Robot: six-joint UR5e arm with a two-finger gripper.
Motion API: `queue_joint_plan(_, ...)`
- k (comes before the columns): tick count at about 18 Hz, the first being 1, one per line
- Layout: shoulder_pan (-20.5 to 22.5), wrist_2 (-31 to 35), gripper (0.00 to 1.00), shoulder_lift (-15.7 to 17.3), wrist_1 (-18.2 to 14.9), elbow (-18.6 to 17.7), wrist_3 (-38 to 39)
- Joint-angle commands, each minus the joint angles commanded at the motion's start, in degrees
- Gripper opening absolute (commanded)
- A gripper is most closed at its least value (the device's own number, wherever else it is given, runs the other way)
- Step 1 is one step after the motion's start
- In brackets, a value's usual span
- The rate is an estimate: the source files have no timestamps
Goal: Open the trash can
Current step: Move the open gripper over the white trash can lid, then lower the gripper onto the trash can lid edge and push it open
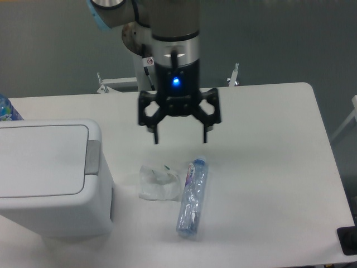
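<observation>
The trash can (47, 176) is a large white boxy bin at the left of the table. Its flat lid is down, and a grey push-button strip (92, 157) runs along the lid's right edge. My gripper (180, 137) hangs above the middle of the table, to the right of the bin and apart from it. Its two fingers are spread wide and hold nothing. It hovers just behind a crushed plastic bottle (192, 196) and a crumpled clear wrapper (159, 181).
The bottle and the wrapper lie on the white table (268, 167) between the bin and the table's right half. A blue-capped bottle (6, 109) peeks in at the far left edge. A dark object (348, 240) sits at the front right corner.
</observation>
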State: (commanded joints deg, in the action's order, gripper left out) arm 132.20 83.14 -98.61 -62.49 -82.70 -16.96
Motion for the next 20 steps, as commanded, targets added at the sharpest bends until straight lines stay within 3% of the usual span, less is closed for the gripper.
queue_joint_plan(5, -3.2, 0.0, 1.0, -0.8, 0.4, 0.0, 5.4)
queue_joint_plan(20, -5.6, 0.0, 1.0, -1.8, 0.4, -0.7, 8.0)
